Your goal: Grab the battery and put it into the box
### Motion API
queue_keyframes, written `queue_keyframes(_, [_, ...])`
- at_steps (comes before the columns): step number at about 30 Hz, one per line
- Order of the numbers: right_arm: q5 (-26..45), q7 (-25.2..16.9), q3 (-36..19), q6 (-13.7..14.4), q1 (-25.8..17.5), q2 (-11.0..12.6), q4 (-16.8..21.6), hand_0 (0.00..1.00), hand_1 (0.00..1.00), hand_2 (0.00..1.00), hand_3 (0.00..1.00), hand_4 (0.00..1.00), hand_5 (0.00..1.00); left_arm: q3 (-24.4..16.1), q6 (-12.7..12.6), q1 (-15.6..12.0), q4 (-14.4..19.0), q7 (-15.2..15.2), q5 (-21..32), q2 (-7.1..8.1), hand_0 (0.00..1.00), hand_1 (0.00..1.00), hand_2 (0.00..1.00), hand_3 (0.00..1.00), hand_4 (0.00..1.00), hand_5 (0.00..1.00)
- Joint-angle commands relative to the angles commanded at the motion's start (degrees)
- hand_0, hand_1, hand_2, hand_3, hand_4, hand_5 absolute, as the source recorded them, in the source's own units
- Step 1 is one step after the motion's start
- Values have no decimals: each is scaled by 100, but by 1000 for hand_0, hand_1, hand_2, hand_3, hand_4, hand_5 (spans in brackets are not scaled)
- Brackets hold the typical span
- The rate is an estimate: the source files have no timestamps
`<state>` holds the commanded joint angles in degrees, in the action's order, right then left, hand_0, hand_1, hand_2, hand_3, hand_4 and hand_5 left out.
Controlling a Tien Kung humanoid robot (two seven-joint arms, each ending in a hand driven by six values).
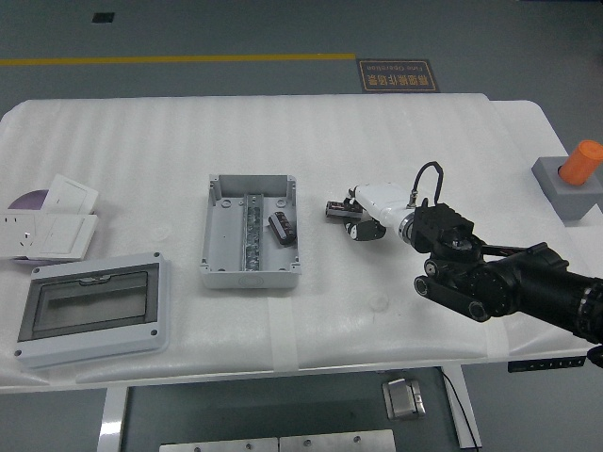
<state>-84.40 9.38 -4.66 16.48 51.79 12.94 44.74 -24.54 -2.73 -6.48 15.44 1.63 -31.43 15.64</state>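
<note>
From the head view, our right hand (363,215) is low over the white surface (424,141), just right of the grey box (251,231), fingers holding a small dark block. We see the battery (280,227) lying inside the box, tilted against its centre rail. Risk now seems small: a sweeping arm could catch the box wall and shift it.

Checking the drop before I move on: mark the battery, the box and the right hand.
battery (280,227), head view, middle of its dark body
box (219,273), head view, its near wall
right hand (350,215), head view, between its fingertips
</note>
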Motion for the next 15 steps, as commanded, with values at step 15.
queue_keyframes(15, [-635,224,-1002,-7,-55,126,754,140,325,575,681,368,295,-2,-3,-4,-6,-2,5,-17,638,662,567,624,723,559])
